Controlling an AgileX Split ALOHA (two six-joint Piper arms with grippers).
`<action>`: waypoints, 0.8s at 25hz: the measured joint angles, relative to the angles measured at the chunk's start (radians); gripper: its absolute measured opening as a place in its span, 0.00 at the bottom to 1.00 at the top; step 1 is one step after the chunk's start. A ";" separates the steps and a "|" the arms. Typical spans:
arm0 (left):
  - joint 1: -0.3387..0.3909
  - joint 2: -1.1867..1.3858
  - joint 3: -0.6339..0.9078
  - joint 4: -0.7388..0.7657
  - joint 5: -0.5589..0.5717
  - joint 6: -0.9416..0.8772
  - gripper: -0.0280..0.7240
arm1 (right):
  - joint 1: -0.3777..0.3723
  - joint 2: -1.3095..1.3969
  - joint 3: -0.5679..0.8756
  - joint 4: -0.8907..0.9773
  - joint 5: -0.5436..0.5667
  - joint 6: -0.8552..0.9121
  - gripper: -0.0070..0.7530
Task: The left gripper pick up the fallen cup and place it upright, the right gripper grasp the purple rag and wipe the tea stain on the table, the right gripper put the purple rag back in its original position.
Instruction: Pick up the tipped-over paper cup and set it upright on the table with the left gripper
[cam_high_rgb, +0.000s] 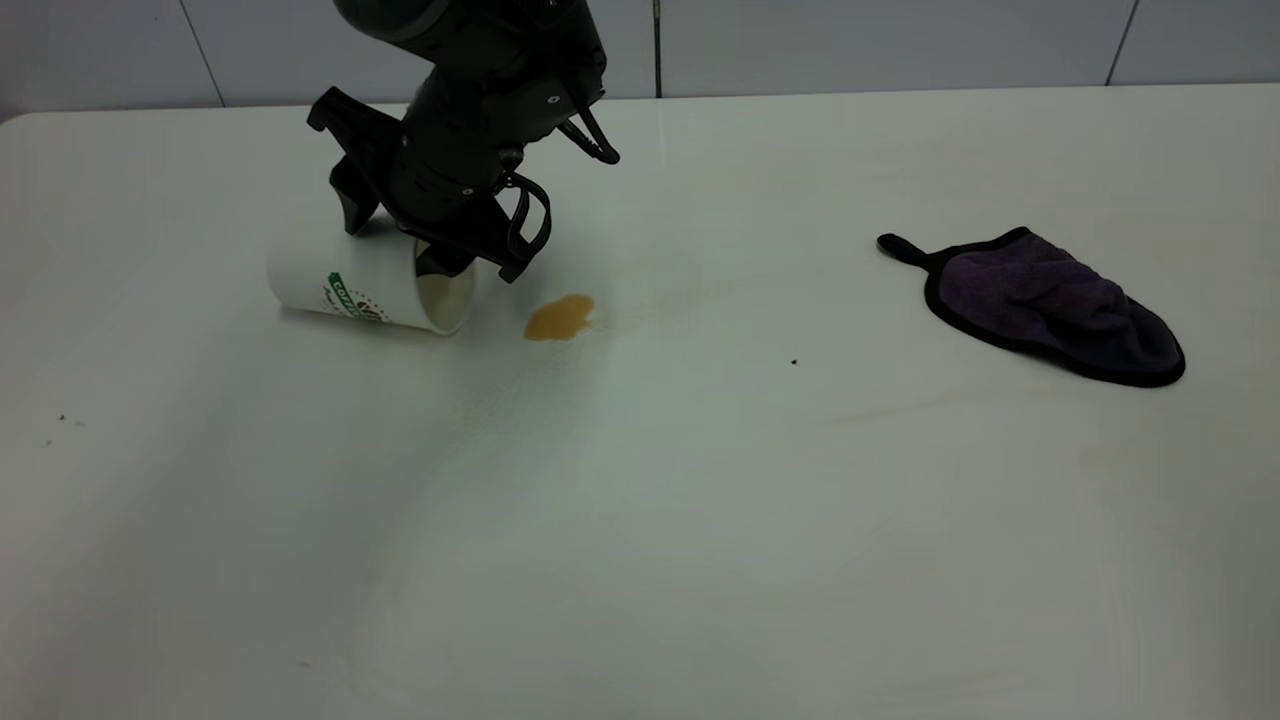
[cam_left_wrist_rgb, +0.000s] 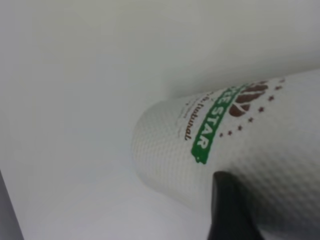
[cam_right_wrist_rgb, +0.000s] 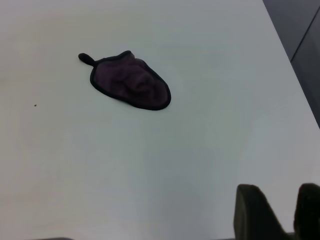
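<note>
Cup (cam_high_rgb: 345, 288) lies on its side on the table (cam_high_rgb: 640, 520), mouth toward the stain (cam_high_rgb: 560, 317). My left gripper (cam_high_rgb: 478, 260) straddles the rim, one finger inside, fingers spread. Rag (cam_high_rgb: 1040, 305) well apart, flat. Tiled wall behind.

Left wrist: cup (cam_left_wrist_rgb: 240, 150) fills lower right of frame, cut off; one fingertip (cam_left_wrist_rgb: 227, 210) against it.

Right wrist: rag (cam_right_wrist_rgb: 130, 82) far off; right gripper (cam_right_wrist_rgb: 280, 210) cut off, fingers apart.

Dim, even light with a greenish-grey cast; the table (cam_high_rgb: 640, 520) shows a soft pale sheen at lower centre of the exterior view. Faint shadow sits under the cup (cam_high_rgb: 365, 290). The left wrist view is soft, its dark finger (cam_left_wrist_rgb: 227, 210) blurred at the bottom
</note>
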 joint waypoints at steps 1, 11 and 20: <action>0.001 0.000 0.000 0.010 0.001 0.000 0.57 | 0.000 0.000 0.000 0.000 0.000 0.000 0.32; 0.013 -0.085 -0.038 0.030 0.087 0.185 0.01 | 0.000 0.000 0.000 0.000 0.000 0.000 0.32; 0.210 -0.215 -0.247 -0.544 0.083 0.664 0.01 | 0.000 0.000 0.000 0.000 0.000 0.000 0.32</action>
